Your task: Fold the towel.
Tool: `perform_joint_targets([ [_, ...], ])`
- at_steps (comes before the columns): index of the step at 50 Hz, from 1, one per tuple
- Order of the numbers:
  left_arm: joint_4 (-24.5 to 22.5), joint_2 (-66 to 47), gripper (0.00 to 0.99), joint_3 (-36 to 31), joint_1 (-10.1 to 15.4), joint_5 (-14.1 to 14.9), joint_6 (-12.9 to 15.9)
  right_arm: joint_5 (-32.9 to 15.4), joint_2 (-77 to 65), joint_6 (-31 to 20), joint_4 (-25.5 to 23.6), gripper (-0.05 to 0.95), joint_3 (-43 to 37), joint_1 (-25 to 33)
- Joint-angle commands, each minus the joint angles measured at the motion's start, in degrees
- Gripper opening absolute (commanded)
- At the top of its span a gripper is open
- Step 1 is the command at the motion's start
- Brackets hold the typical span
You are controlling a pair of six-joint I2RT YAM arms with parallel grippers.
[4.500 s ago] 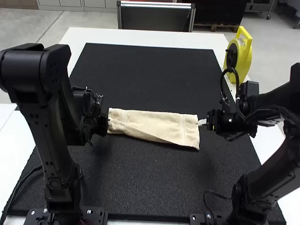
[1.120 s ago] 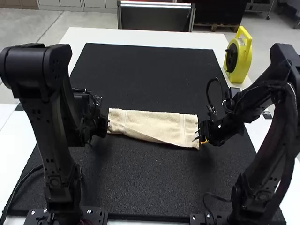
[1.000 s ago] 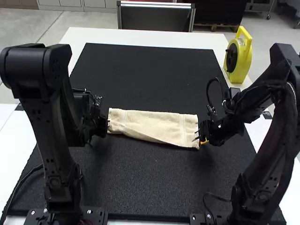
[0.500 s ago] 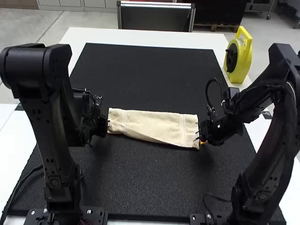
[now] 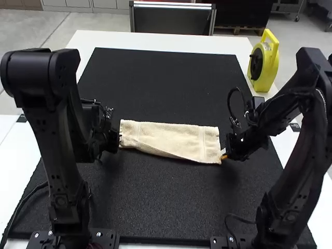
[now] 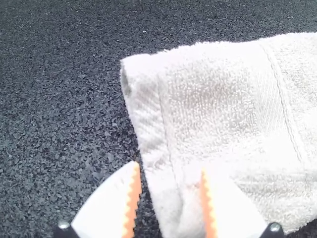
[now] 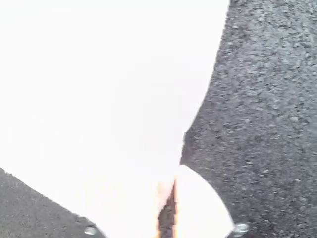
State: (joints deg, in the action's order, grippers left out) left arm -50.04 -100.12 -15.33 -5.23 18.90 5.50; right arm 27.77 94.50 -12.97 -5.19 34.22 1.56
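Observation:
The cream towel (image 5: 168, 136) lies folded into a long strip across the black mat, its near layer slanting between the ends. At its left end is my left gripper (image 5: 119, 136); in the left wrist view the left gripper (image 6: 169, 171) stands open, one finger over the towel (image 6: 213, 94) and the other over the mat beside its end edge. My right gripper (image 5: 223, 154) is at the towel's near right corner. In the right wrist view the right gripper (image 7: 167, 184) has its fingers drawn together on that corner of the overexposed towel (image 7: 109, 89).
The black mat (image 5: 161, 207) covers most of the white table (image 5: 176, 42). A yellow reel with a handle (image 5: 267, 67) stands at the back right, beyond the right arm. The left arm rises over the mat's left side.
Since the earliest frame, my right gripper has come nearer along the towel's right end to its near corner, and its fingers have just closed there. The left gripper has stayed put.

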Motion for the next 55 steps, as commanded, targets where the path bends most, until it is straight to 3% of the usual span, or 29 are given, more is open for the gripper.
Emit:
perform_joint_targets([
  [1,-0.7,-0.9,0.325,-0.7,0.0,0.4,-0.5,8.3,3.8,0.5,0.0,-0.02,-0.9,-4.2],
  [21,-1.1,-1.5,0.325,-0.8,0.0,0.4,-0.5,9.2,3.7,0.3,-0.3,-0.02,-0.6,-3.8],
  [26,-1.1,-1.6,0.325,-0.8,0.0,0.4,-0.5,10.3,3.3,-0.1,-2.3,-0.02,0.1,-3.6],
  [37,-1.1,-1.7,0.325,-0.9,0.0,0.5,-0.5,10.3,0.9,-1.0,-5.9,-0.02,2.4,-1.1],
  [55,-2.1,-2.8,0.325,-1.1,0.0,0.6,-0.5,10.4,-0.3,-1.0,-7.1,-0.02,5.6,3.0],
])
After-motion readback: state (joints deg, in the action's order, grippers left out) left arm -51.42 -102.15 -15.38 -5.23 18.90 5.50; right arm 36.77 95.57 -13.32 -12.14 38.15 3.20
